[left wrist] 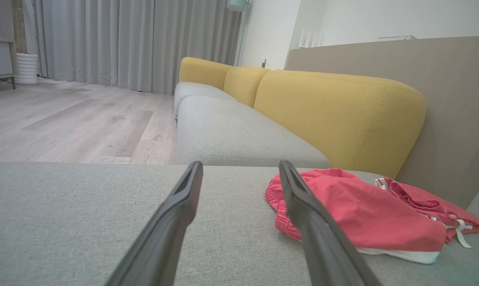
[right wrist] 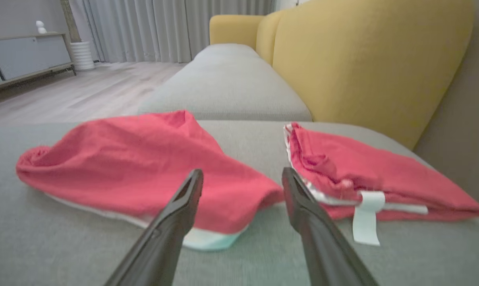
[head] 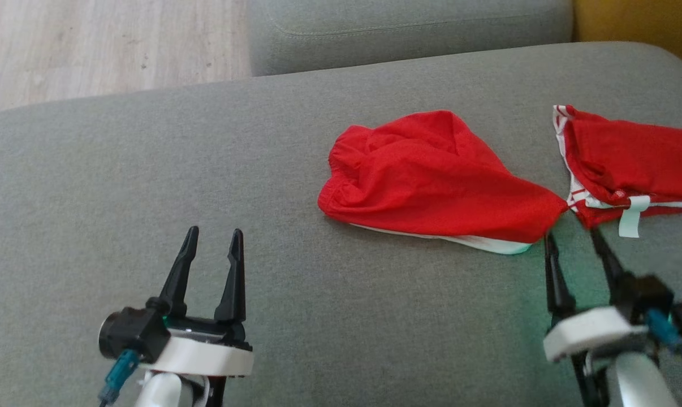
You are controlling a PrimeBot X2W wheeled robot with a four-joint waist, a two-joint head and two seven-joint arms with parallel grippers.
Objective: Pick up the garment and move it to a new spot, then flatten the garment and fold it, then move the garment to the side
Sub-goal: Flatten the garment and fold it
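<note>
Black fingers of my right claw (head: 570, 234) stand wide and empty, tips near the right end of the crumpled red cloth garment (head: 431, 175) on the grey fabric sofa seat (head: 149, 169). My left claw (head: 215, 230), wide also, is well apart. I judge flattening, folding and moving aside remain.

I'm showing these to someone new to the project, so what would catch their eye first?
Two red garments stand out, lying on the grey sofa cushion, one crumpled and one folded, meeting at a corner, a white tag on the right one. The right gripper, open, points at that corner from below, while the left gripper sits open over bare cushion at lower left.
</note>
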